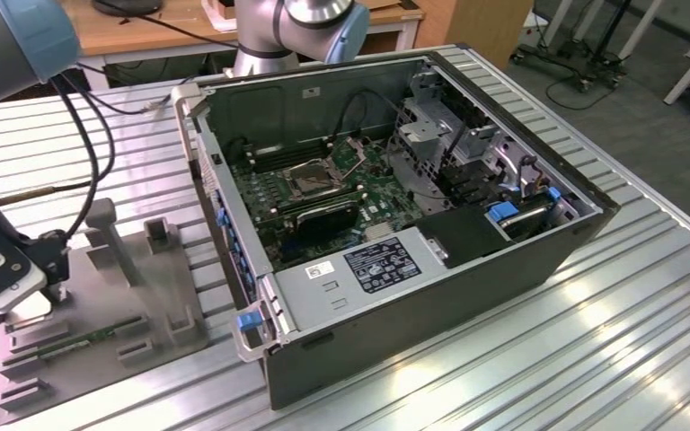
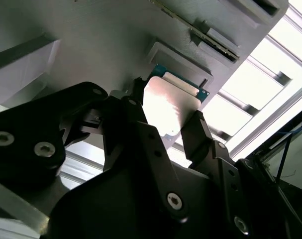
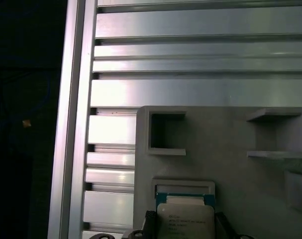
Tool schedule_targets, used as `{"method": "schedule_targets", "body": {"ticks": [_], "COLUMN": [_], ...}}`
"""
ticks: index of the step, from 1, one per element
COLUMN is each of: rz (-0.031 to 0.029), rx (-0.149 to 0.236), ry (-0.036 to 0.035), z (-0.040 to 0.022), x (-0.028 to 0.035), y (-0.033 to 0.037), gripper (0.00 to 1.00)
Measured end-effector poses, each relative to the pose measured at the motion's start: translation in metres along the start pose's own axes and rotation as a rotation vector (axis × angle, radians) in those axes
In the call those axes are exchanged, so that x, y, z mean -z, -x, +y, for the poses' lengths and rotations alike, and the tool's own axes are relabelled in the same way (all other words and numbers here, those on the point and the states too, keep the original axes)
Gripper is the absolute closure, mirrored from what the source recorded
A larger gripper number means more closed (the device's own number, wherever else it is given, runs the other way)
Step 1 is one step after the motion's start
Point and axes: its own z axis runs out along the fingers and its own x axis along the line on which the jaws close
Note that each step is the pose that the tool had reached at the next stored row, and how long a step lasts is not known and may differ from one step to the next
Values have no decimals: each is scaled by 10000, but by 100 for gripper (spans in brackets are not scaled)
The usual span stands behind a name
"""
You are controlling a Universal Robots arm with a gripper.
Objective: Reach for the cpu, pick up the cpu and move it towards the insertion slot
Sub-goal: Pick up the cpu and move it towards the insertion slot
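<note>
**Gripper is holding the chip over the grey holder**

On the exterior view's left, the gripper [image 1: 15, 296] is hanging low over the left part of a grey holder plate [image 1: 141, 305]. This plate is lying on the ribbed metal table [image 1: 501, 359]. In both wrist views the chip [image 3: 184, 219] is held between the gripper's fingers, out of the shallow pocket of the plate, with its pale silvery top facing up and a thin green edge showing at one side. The gripper is straddling the chip. It is clamped on the chip. A green memory stick [image 1: 75, 342] is lying on the same plate, nearer to the camera. Further right, an open computer case [image 1: 441, 296] is standing on the table. Inside it, the socket [image 1: 316, 180] is sitting on the green board with its shiny metal frame, well apart from the chip.
</note>
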Motion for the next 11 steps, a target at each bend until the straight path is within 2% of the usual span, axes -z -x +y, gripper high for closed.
{"method": "schedule_targets", "body": {"ticks": [6, 11], "rz": [-11, -14], "rx": [1, 1], "ry": [-1, 0], "z": [7, 7], "x": [111, 116], "y": [1, 1], "gripper": [46, 46]}}
